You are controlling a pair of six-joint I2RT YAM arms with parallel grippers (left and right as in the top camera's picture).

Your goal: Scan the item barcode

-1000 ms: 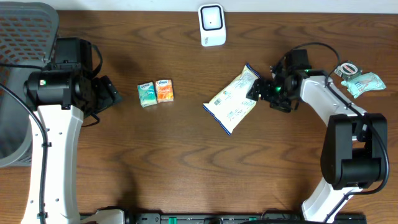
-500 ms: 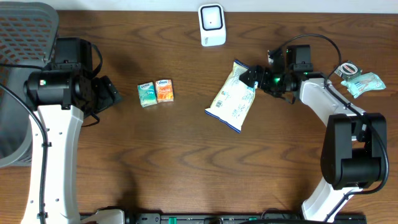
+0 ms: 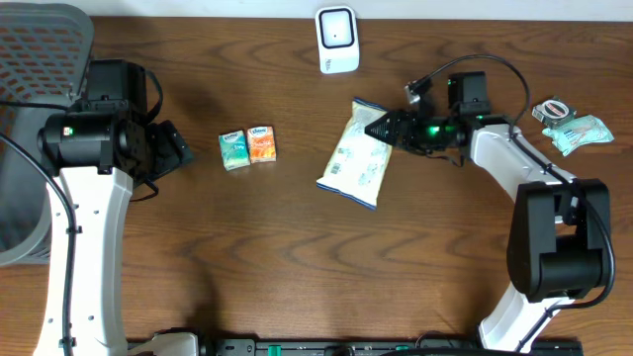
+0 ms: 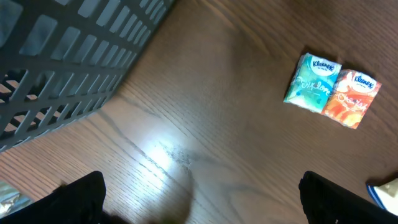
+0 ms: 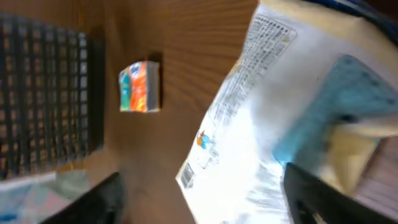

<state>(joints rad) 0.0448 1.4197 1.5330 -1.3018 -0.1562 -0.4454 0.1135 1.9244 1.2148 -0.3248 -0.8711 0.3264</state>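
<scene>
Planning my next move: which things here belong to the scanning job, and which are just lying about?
For the job: white bag, scanner.
Lying about: tissue packs, grey basket, green packet.

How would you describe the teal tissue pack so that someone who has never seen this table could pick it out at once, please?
On the wooden table, look in the left half, between the left arm and the white snack bag. Two small tissue packs lie there side by side; the teal tissue pack is the one nearer the left arm, the other is the orange pack.
</scene>
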